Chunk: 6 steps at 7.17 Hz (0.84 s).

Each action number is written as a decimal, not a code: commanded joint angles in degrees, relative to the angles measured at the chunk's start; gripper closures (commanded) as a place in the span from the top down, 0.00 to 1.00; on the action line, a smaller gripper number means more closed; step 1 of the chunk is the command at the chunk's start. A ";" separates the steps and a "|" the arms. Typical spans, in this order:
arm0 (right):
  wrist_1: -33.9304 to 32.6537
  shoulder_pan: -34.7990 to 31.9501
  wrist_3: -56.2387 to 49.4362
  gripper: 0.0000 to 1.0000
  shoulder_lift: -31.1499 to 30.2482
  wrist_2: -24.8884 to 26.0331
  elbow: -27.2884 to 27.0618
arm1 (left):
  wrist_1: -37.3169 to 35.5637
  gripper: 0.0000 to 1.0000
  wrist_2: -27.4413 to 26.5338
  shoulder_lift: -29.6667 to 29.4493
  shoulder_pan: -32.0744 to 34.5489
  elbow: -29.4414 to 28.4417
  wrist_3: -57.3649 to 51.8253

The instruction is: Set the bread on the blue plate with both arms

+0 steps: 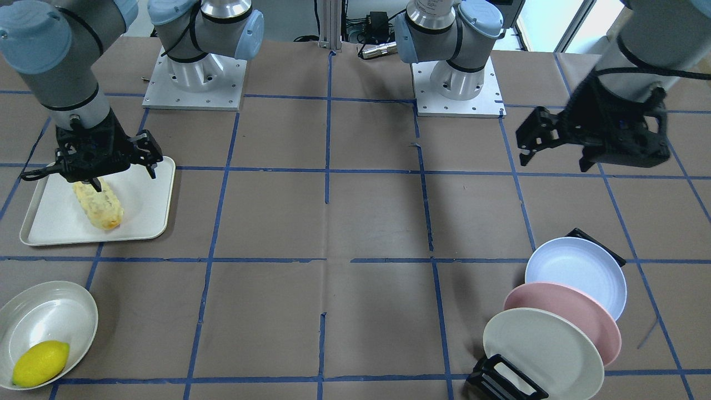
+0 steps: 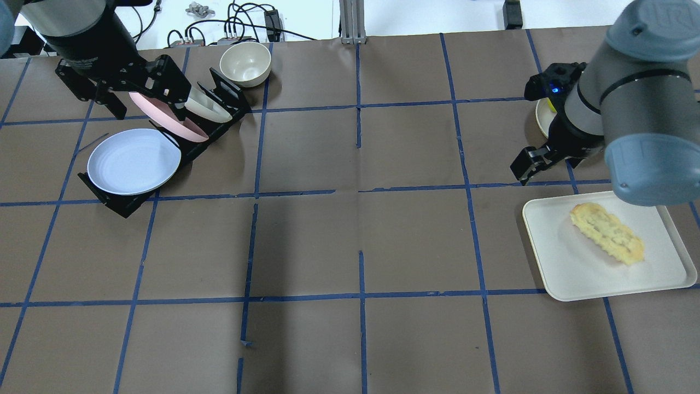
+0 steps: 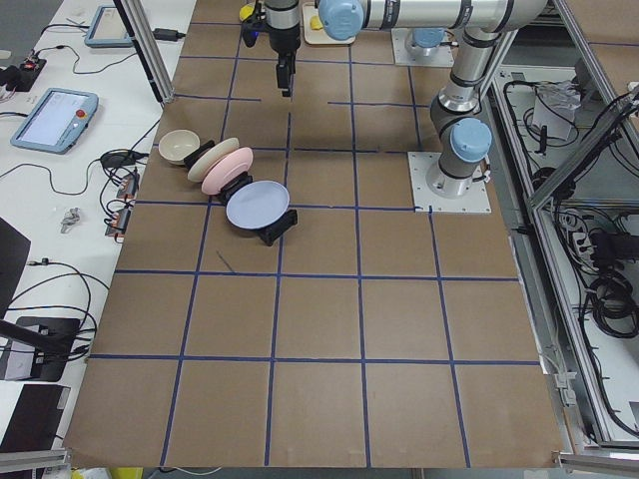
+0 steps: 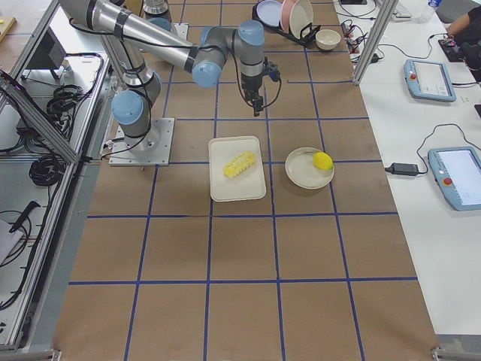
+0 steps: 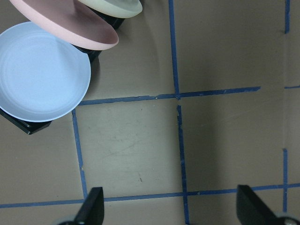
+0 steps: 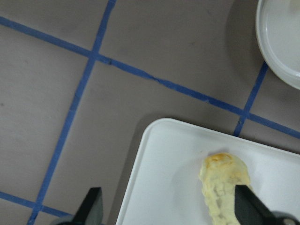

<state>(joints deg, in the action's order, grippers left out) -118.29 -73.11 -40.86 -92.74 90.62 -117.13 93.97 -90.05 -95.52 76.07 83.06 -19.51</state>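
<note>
The bread, a pale-yellow ridged loaf, lies on a white tray. It also shows in the front view and in the right wrist view. My right gripper hangs open and empty above the loaf's far end and the tray's edge. The blue plate leans in a black rack, nearest slot, and shows in the left wrist view. My left gripper is open and empty, raised above the rack; in the front view the left gripper hovers behind the plates.
A pink plate and an off-white plate stand in the same rack behind the blue one. A small bowl sits beyond the rack. A lemon lies in a white bowl near the tray.
</note>
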 commanded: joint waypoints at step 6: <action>-12.22 18.96 -33.75 1.00 14.24 -6.95 -4.33 | -7.31 1.00 3.91 -27.93 -17.97 -13.88 -23.91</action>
<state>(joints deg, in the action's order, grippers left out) -129.48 -56.10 -72.64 -80.17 83.74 -121.44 86.79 -87.18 -118.60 58.56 71.69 -42.62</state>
